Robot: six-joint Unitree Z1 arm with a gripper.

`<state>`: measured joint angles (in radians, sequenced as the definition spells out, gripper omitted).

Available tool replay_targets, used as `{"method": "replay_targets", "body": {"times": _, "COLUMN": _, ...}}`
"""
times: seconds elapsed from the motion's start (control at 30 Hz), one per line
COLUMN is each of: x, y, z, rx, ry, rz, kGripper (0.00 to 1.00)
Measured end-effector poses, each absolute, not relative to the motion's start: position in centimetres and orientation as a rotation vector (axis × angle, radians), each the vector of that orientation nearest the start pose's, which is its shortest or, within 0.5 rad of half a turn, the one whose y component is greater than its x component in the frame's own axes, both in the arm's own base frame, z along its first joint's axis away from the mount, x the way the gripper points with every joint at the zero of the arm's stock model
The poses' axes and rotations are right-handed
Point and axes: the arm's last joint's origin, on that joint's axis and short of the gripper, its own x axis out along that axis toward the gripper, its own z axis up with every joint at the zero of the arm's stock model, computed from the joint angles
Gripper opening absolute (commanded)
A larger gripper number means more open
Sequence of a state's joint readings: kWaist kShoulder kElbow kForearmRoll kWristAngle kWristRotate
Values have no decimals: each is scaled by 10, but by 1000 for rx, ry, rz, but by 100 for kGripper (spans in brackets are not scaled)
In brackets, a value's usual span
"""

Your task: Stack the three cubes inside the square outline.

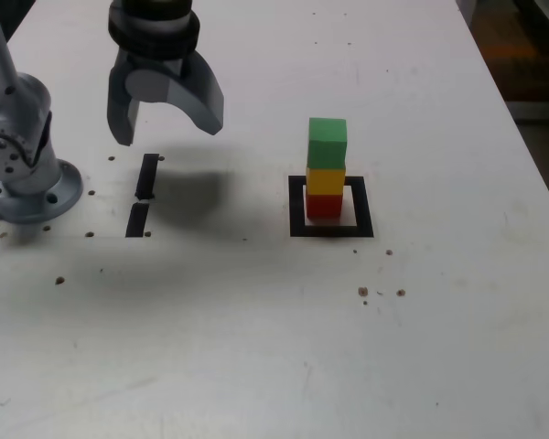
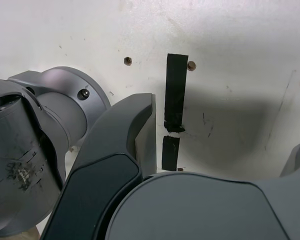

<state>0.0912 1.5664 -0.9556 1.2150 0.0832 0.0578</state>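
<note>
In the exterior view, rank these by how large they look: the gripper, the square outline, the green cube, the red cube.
1. Gripper
2. Square outline
3. Green cube
4. Red cube

The cubes' order is only apparent: the green one sits on top, perhaps nearer the camera.

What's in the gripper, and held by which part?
Nothing: the gripper stands open, while all three cubes are stacked away from it.
</note>
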Motion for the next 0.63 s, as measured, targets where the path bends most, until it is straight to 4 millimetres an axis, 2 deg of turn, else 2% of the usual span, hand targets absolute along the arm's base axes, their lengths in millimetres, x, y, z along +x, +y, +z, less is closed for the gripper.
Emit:
{"method": "replay_targets", "body": {"times": 0.37, "x": 169, "y": 25, "z": 247, "rx": 9, "ry": 1860, "rz": 48, "kGripper": 100}}
{"method": "replay_targets", "body": {"times": 0.63, "x": 142, "y": 17, "z": 225, "rx": 18, "ry": 1852, "rz": 18, "kGripper": 100}}
